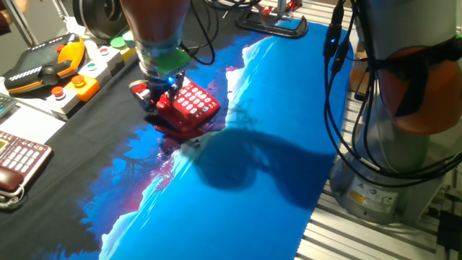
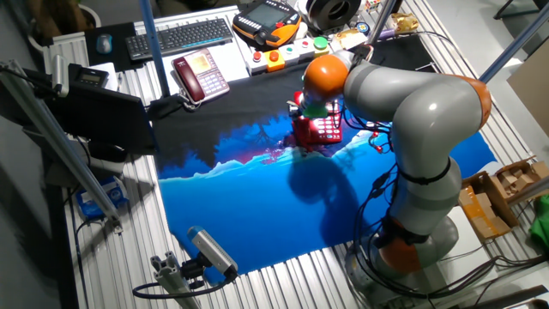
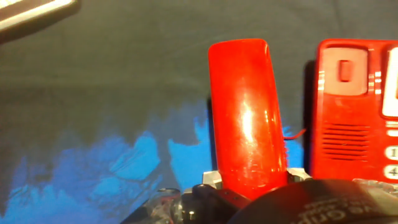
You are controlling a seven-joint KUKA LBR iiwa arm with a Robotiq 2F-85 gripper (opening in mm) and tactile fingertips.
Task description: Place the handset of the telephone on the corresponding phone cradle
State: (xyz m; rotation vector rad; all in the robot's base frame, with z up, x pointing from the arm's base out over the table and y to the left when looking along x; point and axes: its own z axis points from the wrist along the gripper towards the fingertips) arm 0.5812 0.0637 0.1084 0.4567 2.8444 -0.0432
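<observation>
The bright red telephone (image 1: 191,108) sits on the cloth where black meets blue; it also shows in the other fixed view (image 2: 323,130) and at the right edge of the hand view (image 3: 354,112). Its cradle (image 3: 346,68) on the left side holds nothing. The glossy red handset (image 3: 245,112) is held up lengthwise just left of the base, parallel to it, over the dark cloth. My gripper (image 3: 249,182) is shut on the handset's near end. In the fixed view the gripper (image 1: 153,97) stands at the phone's left side. A thin bit of red cord (image 3: 295,133) shows between handset and base.
A dark maroon phone (image 1: 18,155) lies at the left edge. An orange-and-black handheld device (image 1: 47,63) and a button box (image 1: 90,72) sit behind. A keyboard (image 2: 180,36) is at the back. My arm (image 2: 412,103) reaches over the blue cloth (image 1: 238,188).
</observation>
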